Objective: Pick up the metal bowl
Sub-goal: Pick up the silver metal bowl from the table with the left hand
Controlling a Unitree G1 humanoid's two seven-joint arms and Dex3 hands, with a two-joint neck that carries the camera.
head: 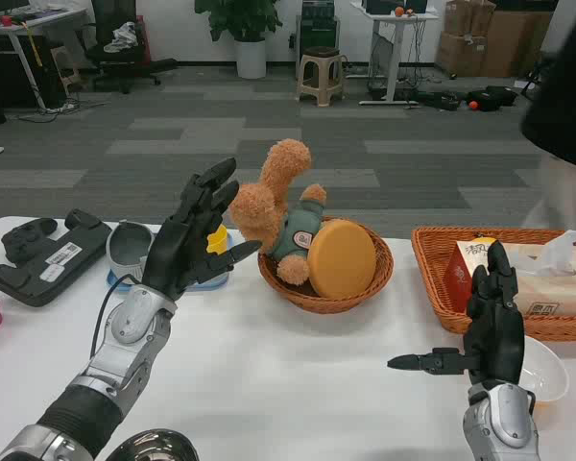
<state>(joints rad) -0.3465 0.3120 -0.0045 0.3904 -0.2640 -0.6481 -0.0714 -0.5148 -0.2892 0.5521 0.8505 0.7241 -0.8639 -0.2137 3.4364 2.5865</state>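
Nearest the camera, at six to seven o'clock on the bottom edge, a dark shiny dome (154,445) shows beside the left forearm; it may be the metal bowl, but too little is visible to confirm. Left hand (194,235) is raised at ten o'clock, fingers spread, holding nothing, in front of a yellow piece and a blue-rimmed object. Right hand (490,322) stands upright at four o'clock, fingers extended, thumb out, empty, beside a white bowl (547,370). Round wicker basket (365,288), centre, holds a plush toy (269,206) and an orange disc (341,257). Rectangular basket (432,259) at three o'clock holds tissues.
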